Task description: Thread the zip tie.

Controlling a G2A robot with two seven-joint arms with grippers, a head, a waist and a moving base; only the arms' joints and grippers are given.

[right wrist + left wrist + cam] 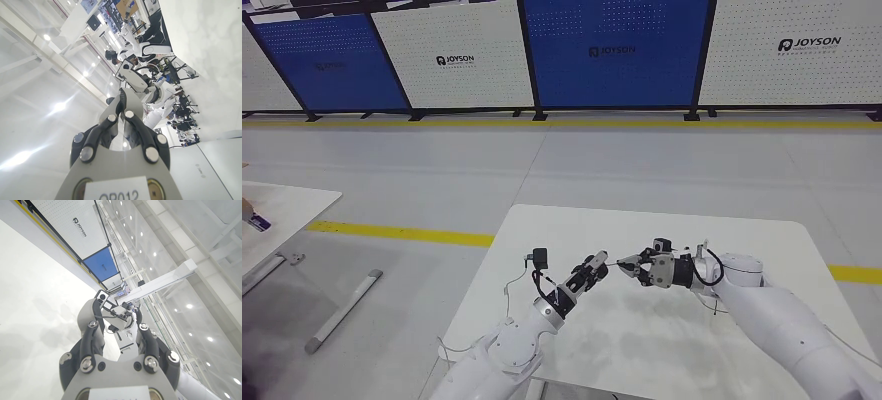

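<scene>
Over the table, left tool gapes wide; right wrist view shows right tool pinching zip tie.

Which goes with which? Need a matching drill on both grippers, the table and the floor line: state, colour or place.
Things:
1. left gripper
2. right gripper
3. table
4. floor line

States, colours, places:
A. yellow, on the floor beyond the table
B. open, fingers apart
C. white, beneath both arms
D. shut on the zip tie

Pairs: 1-B, 2-D, 3-C, 4-A.
</scene>
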